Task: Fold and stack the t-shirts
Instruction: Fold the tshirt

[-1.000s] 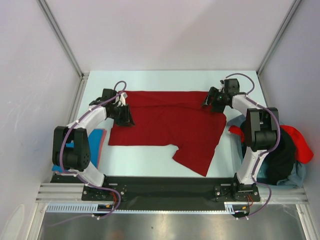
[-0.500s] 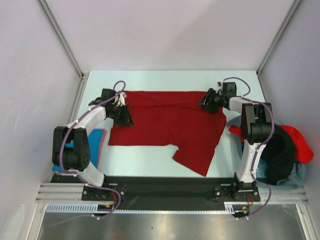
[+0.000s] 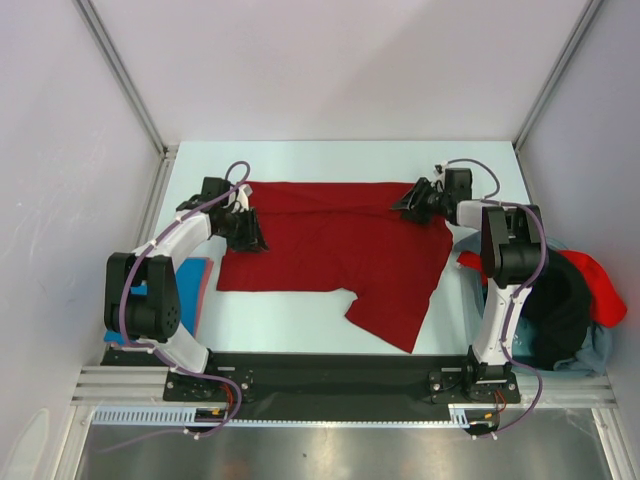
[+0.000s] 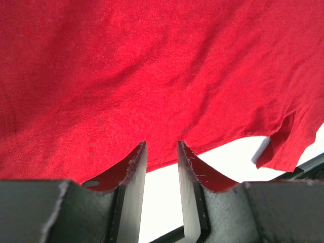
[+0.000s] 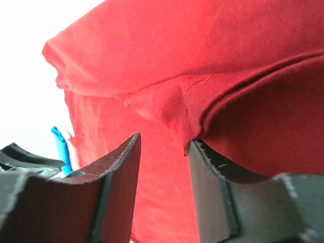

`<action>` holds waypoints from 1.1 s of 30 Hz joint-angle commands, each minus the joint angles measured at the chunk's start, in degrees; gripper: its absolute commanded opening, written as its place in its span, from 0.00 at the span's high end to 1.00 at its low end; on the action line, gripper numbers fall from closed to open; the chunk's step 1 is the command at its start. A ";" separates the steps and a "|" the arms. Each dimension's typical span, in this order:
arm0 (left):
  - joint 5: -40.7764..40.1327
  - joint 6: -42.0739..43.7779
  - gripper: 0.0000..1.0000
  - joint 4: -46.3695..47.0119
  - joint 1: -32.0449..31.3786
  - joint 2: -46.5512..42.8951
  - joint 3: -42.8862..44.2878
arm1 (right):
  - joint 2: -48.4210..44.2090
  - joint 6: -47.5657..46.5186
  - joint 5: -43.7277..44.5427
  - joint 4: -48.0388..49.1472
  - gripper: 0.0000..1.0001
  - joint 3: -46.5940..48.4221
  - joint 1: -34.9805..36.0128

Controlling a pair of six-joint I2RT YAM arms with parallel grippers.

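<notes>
A dark red t-shirt [image 3: 335, 245] lies spread on the white table, with one corner trailing toward the near edge. My left gripper [image 3: 254, 240] sits low at the shirt's left edge. In the left wrist view its jaws [image 4: 161, 147] stand a little apart, with bare table between them and the cloth's hem [image 4: 152, 101] just past the tips. My right gripper [image 3: 402, 204] is at the shirt's far right part. Its jaws [image 5: 164, 142] are apart, and a folded seam of the red cloth [image 5: 172, 104] rests over the tip of the right finger [image 5: 207, 172].
A folded bright blue t-shirt [image 3: 196, 283] lies by the left arm's base. Off the table's right edge is a heap of shirts: black [image 3: 560, 310], brighter red [image 3: 603, 285] and pale grey-blue [image 3: 600, 350]. Metal frame posts and white walls ring the table.
My right gripper has slid left onto the shirt's far right fold and its jaws have narrowed. The left gripper and the shirt have stayed put.
</notes>
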 commanded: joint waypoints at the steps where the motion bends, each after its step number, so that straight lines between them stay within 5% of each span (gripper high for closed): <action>1: 1.28 1.14 0.64 0.95 0.48 -0.84 1.68 | -0.24 3.65 -2.57 6.28 0.55 -1.41 0.81; 8: 1.72 1.14 0.64 1.04 0.84 -0.58 1.59 | -1.12 5.58 -3.36 10.14 0.66 -4.66 1.17; 14: 2.16 0.97 0.64 1.30 1.10 -0.31 1.42 | -3.57 12.34 -2.58 8.48 1.00 -5.62 1.25; 23: 3.30 0.44 0.64 2.09 1.45 0.39 0.98 | -8.23 27.98 1.28 6.64 1.00 -10.46 4.32; 33: 4.26 0.27 0.64 2.18 2.42 0.65 0.80 | -10.17 34.59 8.41 -1.62 0.99 -10.82 10.04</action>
